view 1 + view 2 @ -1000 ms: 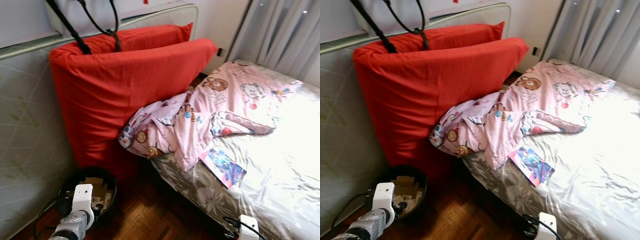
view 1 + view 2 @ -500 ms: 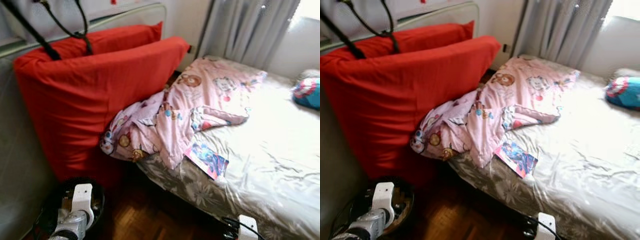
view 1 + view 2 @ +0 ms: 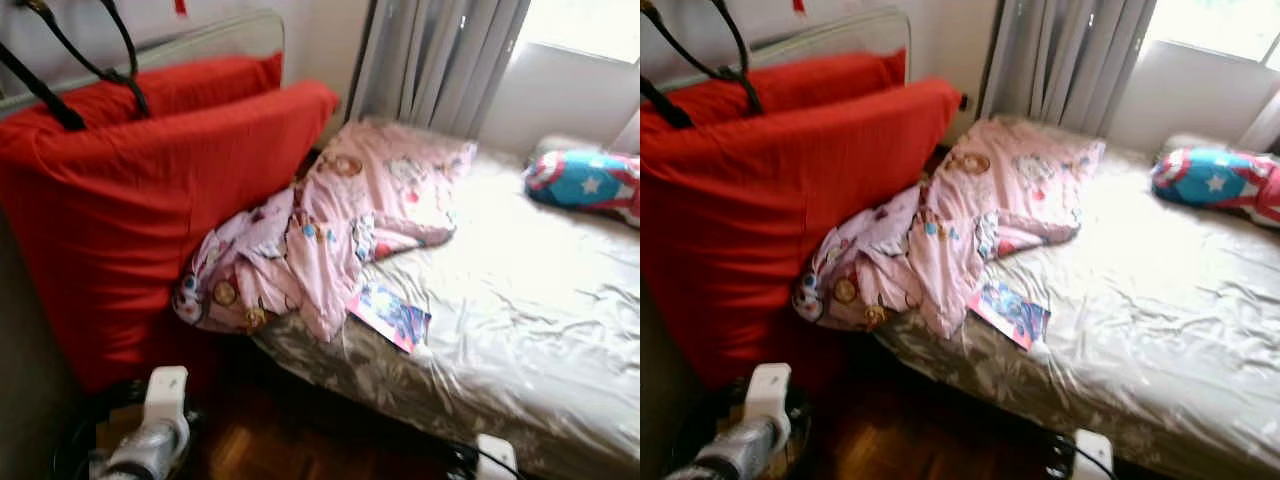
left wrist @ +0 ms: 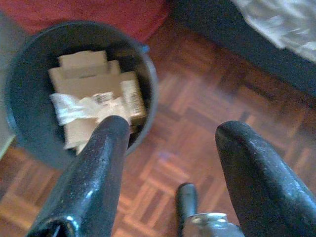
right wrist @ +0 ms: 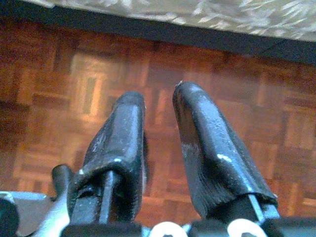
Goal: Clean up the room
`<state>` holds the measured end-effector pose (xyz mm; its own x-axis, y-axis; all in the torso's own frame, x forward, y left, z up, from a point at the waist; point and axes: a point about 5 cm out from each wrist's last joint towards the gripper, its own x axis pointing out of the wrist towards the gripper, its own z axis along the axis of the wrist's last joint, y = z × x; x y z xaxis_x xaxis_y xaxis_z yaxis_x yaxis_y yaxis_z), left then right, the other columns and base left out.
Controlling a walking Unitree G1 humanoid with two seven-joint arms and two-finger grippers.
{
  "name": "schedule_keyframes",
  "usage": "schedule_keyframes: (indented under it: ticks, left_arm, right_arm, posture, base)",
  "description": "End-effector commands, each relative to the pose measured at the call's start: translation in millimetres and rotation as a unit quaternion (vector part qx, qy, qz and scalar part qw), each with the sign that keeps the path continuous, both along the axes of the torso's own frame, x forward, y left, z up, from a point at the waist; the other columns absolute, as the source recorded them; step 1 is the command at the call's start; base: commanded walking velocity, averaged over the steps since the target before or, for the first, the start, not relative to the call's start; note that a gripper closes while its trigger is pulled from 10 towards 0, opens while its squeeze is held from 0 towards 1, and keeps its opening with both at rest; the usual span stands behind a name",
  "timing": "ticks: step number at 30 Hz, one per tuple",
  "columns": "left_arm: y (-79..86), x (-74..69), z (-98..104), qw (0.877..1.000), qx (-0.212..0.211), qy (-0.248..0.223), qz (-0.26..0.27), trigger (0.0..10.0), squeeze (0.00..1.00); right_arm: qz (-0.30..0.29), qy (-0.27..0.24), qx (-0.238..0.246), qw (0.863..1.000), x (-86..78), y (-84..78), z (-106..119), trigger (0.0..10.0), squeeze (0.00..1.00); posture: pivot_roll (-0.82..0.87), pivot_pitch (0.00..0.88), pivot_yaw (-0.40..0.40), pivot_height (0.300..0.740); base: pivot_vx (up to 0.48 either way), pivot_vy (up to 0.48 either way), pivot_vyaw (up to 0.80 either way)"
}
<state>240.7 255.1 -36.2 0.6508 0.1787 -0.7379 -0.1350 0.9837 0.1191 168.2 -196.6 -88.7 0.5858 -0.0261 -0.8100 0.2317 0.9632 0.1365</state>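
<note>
A pink cartoon blanket (image 3: 330,225) trails lengthwise from the head of the bed (image 3: 520,300) over its near corner toward a red mattress (image 3: 150,190). A comic book (image 3: 390,315) lies at the bed's edge. Both arms hang low over bare parquet floor (image 5: 163,89): left gripper (image 4: 170,136) jaws wide apart, empty, beside a dark bin (image 4: 19,123) of cardboard; right gripper (image 5: 158,106) jaws slightly parted, empty.

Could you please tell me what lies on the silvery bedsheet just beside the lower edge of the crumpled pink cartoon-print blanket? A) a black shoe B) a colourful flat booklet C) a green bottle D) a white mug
B: a colourful flat booklet with a blue and pink cover lies on the silvery bedsheet, right at the lower edge of the crumpled pink cartoon-print blanket.
</note>
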Motion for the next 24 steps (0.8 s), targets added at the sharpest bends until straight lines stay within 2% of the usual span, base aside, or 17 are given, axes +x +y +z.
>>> schedule_keyframes:
  ticks: [1, 6, 24]
  left_arm:
    - [-8.0, 6.4, 2.0, 1.000, -0.009, -0.008, -0.010, 10.0, 0.00]
    - [-8.4, 6.5, 2.0, 1.000, -0.012, -0.009, -0.012, 10.0, 0.00]
    - [-6.6, 7.6, 3.4, 1.000, -0.014, -0.010, -0.009, 10.0, 0.00]
  right_arm:
    - [-0.003, 0.000, -0.011, 1.000, -1.2, -8.0, 0.8, 10.0, 0.00]
    - [-0.005, -0.001, -0.010, 1.000, -1.3, -7.8, 0.8, 10.0, 0.00]
    - [-0.012, -0.004, -0.007, 1.000, 0.6, -6.0, 1.3, 10.0, 0.00]
  posture:
    - [0.03, 0.000, -0.077, 0.740]
    - [0.03, 0.000, -0.077, 0.740]
    - [0.04, 0.000, -0.066, 0.740]
  base:
    - [0.000, 0.000, 0.00]
    - [0.000, 0.000, 0.00]
    - [0.286, 0.000, 0.00]
